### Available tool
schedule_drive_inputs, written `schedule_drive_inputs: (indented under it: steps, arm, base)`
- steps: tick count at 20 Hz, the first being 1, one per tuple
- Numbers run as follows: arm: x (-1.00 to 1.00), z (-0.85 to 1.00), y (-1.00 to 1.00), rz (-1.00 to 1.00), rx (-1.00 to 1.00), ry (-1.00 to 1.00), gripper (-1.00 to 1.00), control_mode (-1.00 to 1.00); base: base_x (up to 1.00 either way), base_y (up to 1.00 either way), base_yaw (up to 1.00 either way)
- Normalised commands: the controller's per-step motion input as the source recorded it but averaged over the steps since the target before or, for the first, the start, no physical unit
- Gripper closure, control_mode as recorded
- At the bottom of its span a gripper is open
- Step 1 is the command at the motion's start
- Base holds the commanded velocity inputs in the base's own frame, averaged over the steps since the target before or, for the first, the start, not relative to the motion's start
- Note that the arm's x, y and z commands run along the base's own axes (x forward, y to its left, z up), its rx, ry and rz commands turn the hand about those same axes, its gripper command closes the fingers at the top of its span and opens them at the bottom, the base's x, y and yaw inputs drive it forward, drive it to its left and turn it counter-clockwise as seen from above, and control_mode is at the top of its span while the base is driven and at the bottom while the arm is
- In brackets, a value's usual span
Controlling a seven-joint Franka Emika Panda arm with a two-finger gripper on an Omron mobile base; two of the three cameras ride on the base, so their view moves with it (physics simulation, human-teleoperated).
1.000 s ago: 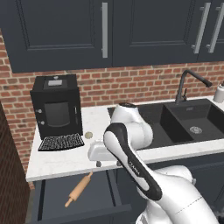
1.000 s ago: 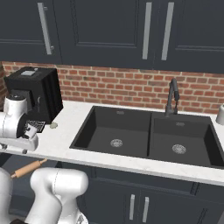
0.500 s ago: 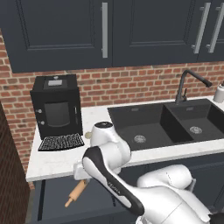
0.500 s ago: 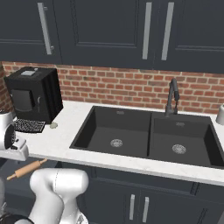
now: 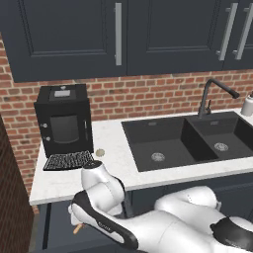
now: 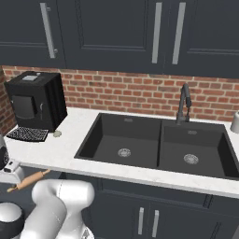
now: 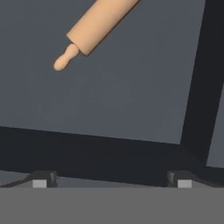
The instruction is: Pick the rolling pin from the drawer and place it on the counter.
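We are seeing the rolling pin (image 7: pixel 101 21) lying on the grey floor of the open drawer (image 7: pixel 131 96), its thick middle running off the top edge of the hand view and one narrow handle pointing down and to the left. It is resting well clear of the drawer's dark walls, which are crossing the bottom and the right side of that view. From the right base view we are catching the rolling pin (image 6: pixel 29 180) again as a tan bar poking out below the counter edge at the far left, partly hidden by the arm; from the left base view only a small tan end (image 5: pixel 77 229) is peeking out beside the arm's wrist.

The gripper (image 7: pixel 111 178) is hanging above the near wall of the drawer, its two fingertips (image 7: pixel 40 181) standing wide apart with nothing between them, apart from the pin.

Above the drawer, the counter (image 5: pixel 116 160) is running along the brick wall. On its left end a black boxy appliance (image 5: pixel 63 118) is standing with a dark grille mat (image 5: pixel 68 160) in front of it, and a small round beige disc (image 5: pixel 100 152) is lying just beside the mat. To the right, the black double sink (image 6: pixel 158 145) is sitting in the slab with a dark faucet (image 6: pixel 185 101) behind it
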Motion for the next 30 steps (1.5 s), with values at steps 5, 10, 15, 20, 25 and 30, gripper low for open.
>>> schedule_drive_inputs:
  steps: [5,10,15,20,25,30]
  arm:
    - [0.29,-0.52,0.47,0.0,-0.11,0.08,-1.0,-1.0]
    - [0.51,-0.29,0.33,0.0,-0.06,0.05,-1.0,-1.0]
    - [0.53,-0.13,0.1,-0.01,0.0,0.0,-1.0,-1.0]
    - [0.15,-0.5,0.08,-0.02,-0.01,0.0,-1.0,-1.0]
    - [-0.49,-0.83,0.01,0.0,-0.01,0.0,-1.0,-1.0]
    - [-1.0,-0.67,-0.02,0.0,0.0,0.05,-1.0,-1.0]
  base:
    - [0.0,0.0,0.0]
    - [0.0,0.0,0.0]
    - [0.0,0.0,0.0]
    - [0.0,0.0,0.0]
    - [0.0,0.0,0.0]
    - [0.0,0.0,0.0]
